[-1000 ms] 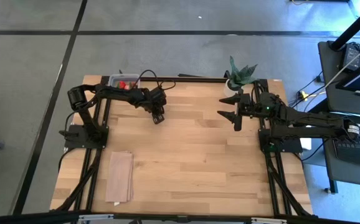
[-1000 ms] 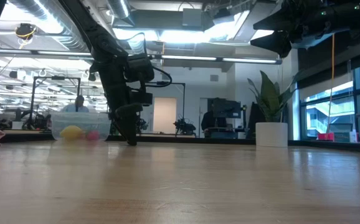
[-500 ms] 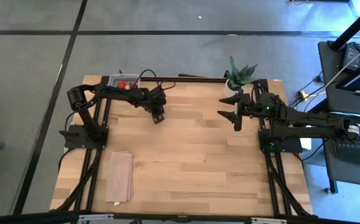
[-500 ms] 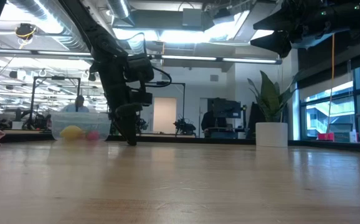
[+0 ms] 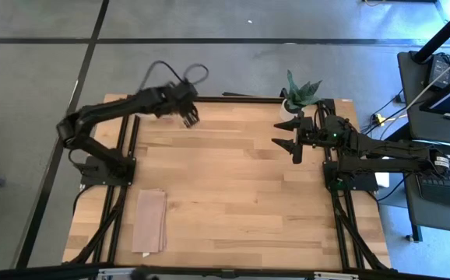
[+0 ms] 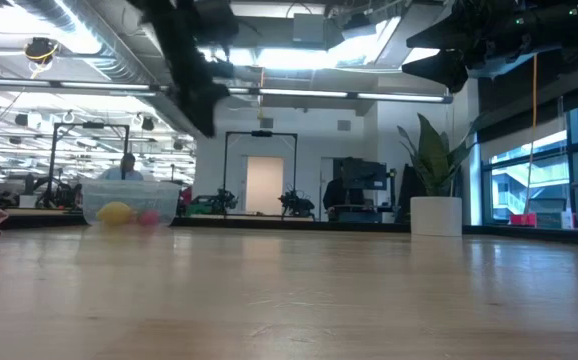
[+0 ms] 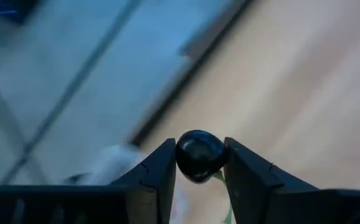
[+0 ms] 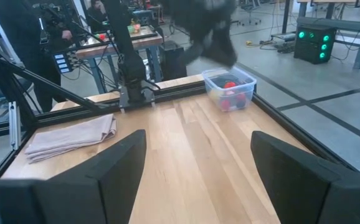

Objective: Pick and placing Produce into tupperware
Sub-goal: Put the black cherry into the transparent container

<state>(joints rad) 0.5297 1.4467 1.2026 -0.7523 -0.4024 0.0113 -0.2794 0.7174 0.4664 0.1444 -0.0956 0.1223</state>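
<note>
My left gripper is high above the table's far left part, shut on a small dark berry; it shows blurred in the low view. The clear tupperware stands on its base at the table's far left and holds yellow and red produce pieces; it also shows in the right wrist view. In the high view my left arm hides it. My right gripper is open and empty, raised over the table's far right. My left gripper pinches the dark berry by its two sides between the free ends of its two fingers. The berry is lifted clear of the table.
A folded tan cloth lies at the table's near left. A spiky green plant in a white pot stands at the far right, close behind my right gripper. Bare wooden table top lies between the arms.
My left gripper has risen quickly from the table top, staying shut on the dark berry, and has gone toward the far edge and the tupperware. The berry is lifted clear of the table.
</note>
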